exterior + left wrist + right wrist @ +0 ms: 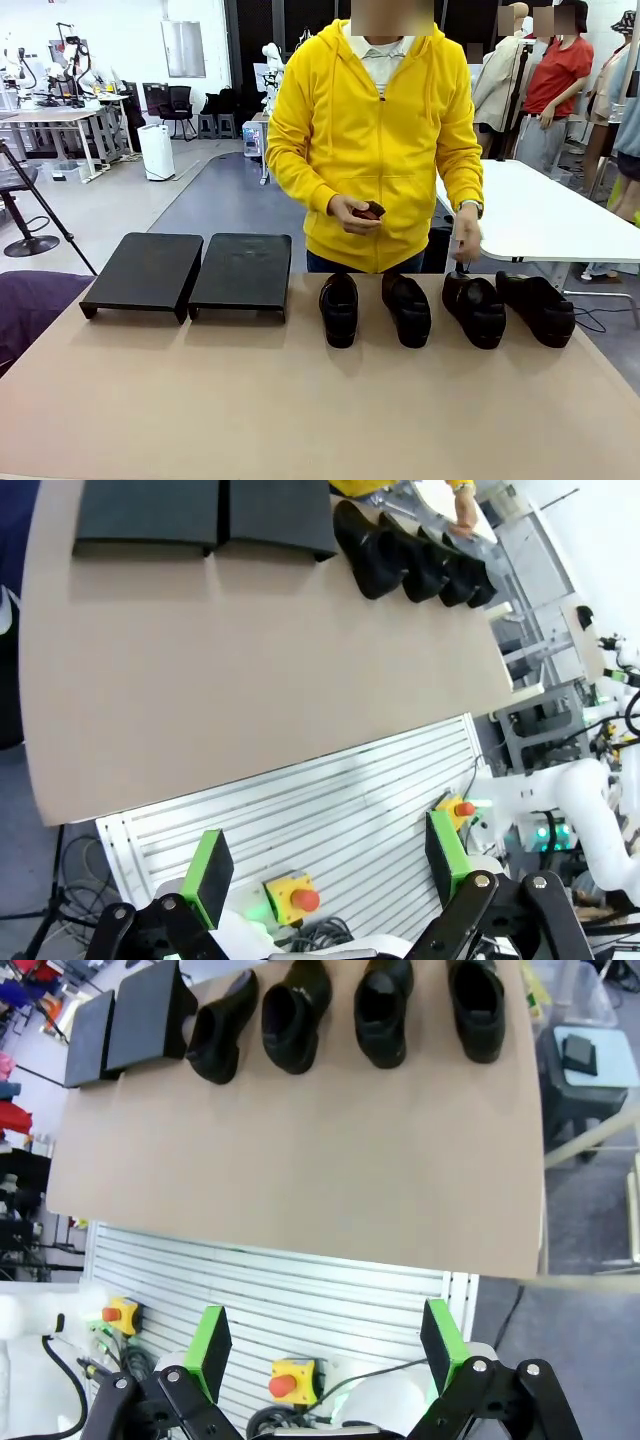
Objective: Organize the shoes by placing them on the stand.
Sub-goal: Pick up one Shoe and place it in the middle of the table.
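My left gripper (327, 865) and right gripper (323, 1345) both hang released, short of the table (300, 410). Four shoes (407, 310) line the front view's centre-right; the stand (243, 268) sits bare at centre-left. A person's hand (465, 238) hovers over the third shoe (474, 310): reaching now, I could strike it.

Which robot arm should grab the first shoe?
Probably the right. The four shoes sit right of centre on the table, the stand left. The right gripper and left gripper both hang open and empty.
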You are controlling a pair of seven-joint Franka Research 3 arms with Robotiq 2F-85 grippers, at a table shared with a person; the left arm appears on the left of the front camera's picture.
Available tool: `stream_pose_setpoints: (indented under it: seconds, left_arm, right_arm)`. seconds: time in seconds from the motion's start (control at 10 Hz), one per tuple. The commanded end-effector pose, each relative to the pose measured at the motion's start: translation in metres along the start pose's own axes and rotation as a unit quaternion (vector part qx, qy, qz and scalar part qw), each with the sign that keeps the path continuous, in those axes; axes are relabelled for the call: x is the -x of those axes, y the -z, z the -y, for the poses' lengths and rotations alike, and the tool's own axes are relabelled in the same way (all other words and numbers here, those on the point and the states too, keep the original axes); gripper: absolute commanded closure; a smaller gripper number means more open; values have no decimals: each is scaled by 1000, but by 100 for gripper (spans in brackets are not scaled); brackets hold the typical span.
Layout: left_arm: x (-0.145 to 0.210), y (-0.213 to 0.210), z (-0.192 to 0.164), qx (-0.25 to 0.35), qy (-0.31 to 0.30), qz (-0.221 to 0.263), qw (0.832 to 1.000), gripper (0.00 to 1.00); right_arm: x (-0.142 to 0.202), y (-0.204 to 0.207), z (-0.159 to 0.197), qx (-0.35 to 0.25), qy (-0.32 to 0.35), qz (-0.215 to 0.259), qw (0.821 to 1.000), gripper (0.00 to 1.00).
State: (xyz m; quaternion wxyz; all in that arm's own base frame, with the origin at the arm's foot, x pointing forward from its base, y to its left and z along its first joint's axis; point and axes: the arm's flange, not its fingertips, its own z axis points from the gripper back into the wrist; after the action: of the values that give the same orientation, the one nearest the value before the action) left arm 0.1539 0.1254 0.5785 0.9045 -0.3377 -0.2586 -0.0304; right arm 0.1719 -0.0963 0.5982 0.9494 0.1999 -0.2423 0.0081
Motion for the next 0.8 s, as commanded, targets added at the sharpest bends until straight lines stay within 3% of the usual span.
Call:
stream_pose_setpoints:
  seconds: [0.0, 0.4, 0.5, 0.7]
  left_arm:
    - [1, 2, 7, 9, 16, -5, 1000, 0]
    - [1, 2, 7, 9, 16, -5, 1000, 0]
    - [1, 2, 7, 9, 16, -5, 1000, 0]
    - [1, 2, 7, 9, 16, -5, 1000, 0]
  right_arm:
    - [-5, -5, -5, -11, -13, -9, 1000, 0]
    - [0, -1, -2, -2, -3, -4, 1000, 0]
    - [-27, 20, -23, 30, 1, -3, 1000, 0]
    - [-73, 77, -59, 18, -49, -27, 998, 0]
